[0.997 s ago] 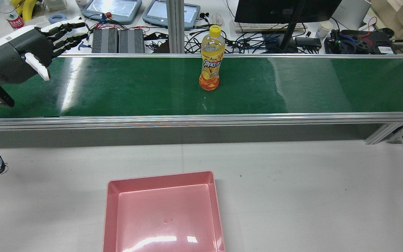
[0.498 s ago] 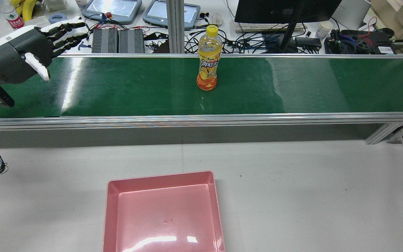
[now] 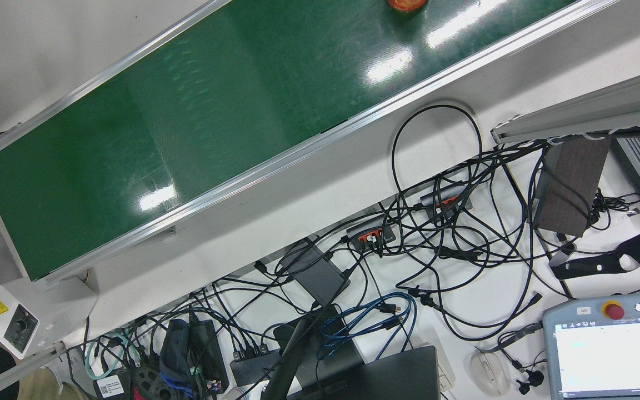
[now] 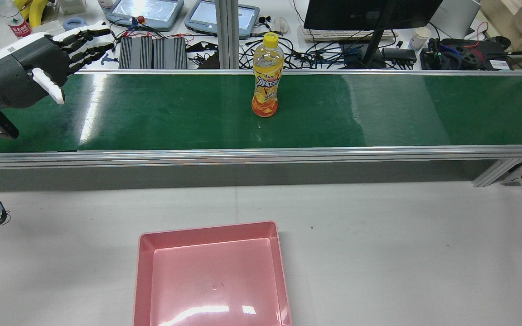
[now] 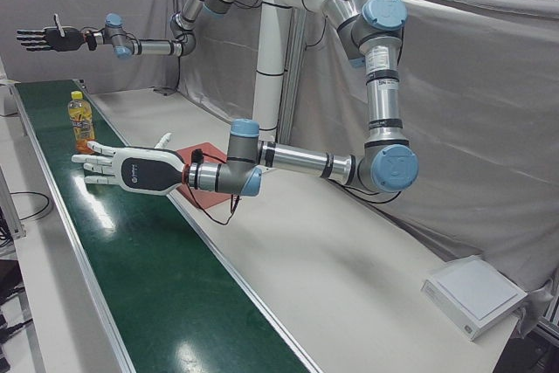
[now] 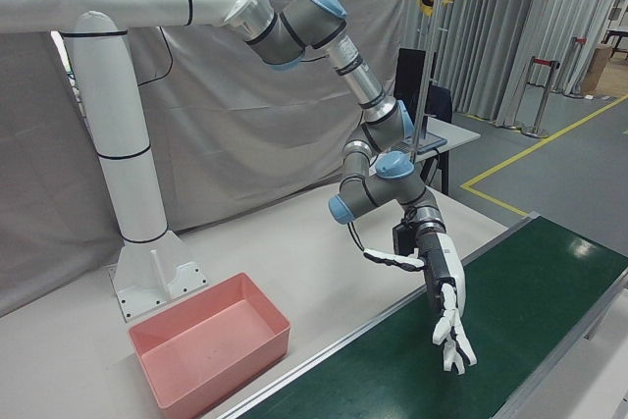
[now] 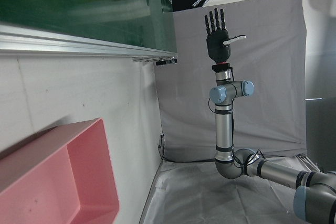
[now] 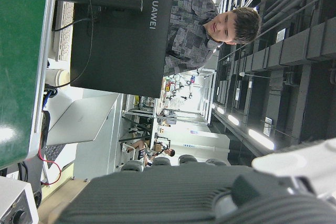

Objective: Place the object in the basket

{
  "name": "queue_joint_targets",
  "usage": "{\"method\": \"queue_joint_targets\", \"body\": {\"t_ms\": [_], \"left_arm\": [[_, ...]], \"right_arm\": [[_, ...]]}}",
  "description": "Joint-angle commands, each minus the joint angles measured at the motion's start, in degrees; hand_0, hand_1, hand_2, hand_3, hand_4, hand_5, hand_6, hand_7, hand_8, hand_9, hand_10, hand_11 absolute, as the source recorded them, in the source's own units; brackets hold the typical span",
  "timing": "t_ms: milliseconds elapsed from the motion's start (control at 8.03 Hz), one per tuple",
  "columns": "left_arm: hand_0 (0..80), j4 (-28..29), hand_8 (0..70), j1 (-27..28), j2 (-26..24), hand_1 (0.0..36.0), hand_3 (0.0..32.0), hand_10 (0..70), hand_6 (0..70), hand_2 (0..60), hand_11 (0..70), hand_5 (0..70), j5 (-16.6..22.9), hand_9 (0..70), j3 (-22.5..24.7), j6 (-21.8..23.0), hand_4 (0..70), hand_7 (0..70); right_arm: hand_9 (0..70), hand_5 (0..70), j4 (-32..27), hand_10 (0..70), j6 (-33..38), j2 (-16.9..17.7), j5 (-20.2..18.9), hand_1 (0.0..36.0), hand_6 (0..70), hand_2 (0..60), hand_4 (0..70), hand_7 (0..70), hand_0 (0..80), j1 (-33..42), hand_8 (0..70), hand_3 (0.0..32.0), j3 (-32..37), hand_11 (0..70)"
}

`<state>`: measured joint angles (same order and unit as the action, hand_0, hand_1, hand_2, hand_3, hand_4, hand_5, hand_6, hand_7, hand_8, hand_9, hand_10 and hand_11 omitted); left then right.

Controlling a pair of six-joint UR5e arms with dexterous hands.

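1. Bottle (image 4: pixel 268 77) position: the orange drink, yellow-capped, stands upright near the middle of the green conveyor belt (image 4: pixel 175 113), toward its far edge. Nothing touches it.
2. Left hand (image 4: pixel 21 74) hovers above the belt's left end, well apart from the bottle. Its fingers (image 4: pixel 84 43) are stretched out and spread, thumb held away, holding nothing. That looks like a waiting pose: the open palm lies along the belt line, ready to close round an upright bottle from the side.
3. Right hand (image 5: pixel 51 38), seen in the left-front view, is raised high beyond the bottle, also flat, fingers spread and empty. It seems parked clear of the work.
4. Pink basket (image 4: pixel 206 230) sits empty on the white table (image 4: pixel 379 249), on the robot's side of the belt and left of centre, probably so the left arm has only a short swing back to it.
5. Judgement: the task is at its start, with reach and grasp yet to come. A tall, narrow bottle could tip if nudged, so a side grasp around the label suits it.
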<state>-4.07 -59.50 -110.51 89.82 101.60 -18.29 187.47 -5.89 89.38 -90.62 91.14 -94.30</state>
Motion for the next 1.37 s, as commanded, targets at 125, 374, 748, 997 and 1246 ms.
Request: {"method": "queue_joint_targets", "body": {"t_ms": [125,374,748,997,1246], "left_arm": [[58.6,0.03,9.1,0.00,0.03,1.9,3.0,1.8,0.0,0.0,3.9,16.5,0.00,12.4,0.00,0.00,11.9,0.9],[58.7,0.03,9.1,0.00,0.03,2.0,2.8,2.1,0.0,0.0,4.3,17.1,0.00,12.4,0.00,0.00,11.8,1.1],[59.4,0.03,8.9,0.00,0.03,2.2,3.4,1.8,0.0,0.0,3.8,15.8,0.00,12.1,0.00,0.00,11.9,1.0],[59.3,0.03,8.6,0.00,0.03,2.2,3.2,2.1,0.0,0.0,4.4,15.9,0.00,11.7,0.00,0.00,12.0,0.8],[59.4,0.03,8.5,0.00,0.12,2.5,3.6,1.5,0.0,0.0,3.5,14.9,0.00,11.5,-0.09,-0.08,11.9,0.7]], "right_arm": [[0.0,0.0,0.00,0.0,0.00,0.00,0.00,0.0,0.0,0.0,0.0,0.0,0.0,0.00,0.0,0.0,0.00,0.0],[0.0,0.0,0.00,0.0,0.00,0.00,0.00,0.0,0.0,0.0,0.0,0.0,0.0,0.00,0.0,0.0,0.00,0.0],[0.0,0.0,0.00,0.0,0.00,0.00,0.00,0.0,0.0,0.0,0.0,0.0,0.0,0.00,0.0,0.0,0.00,0.0],[0.0,0.0,0.00,0.0,0.00,0.00,0.00,0.0,0.0,0.0,0.0,0.0,0.0,0.00,0.0,0.0,0.00,0.0],[0.0,0.0,0.00,0.0,-0.09,0.00,0.00,0.0,0.0,0.0,0.0,0.0,0.0,0.00,0.0,0.0,0.08,0.0]]}}
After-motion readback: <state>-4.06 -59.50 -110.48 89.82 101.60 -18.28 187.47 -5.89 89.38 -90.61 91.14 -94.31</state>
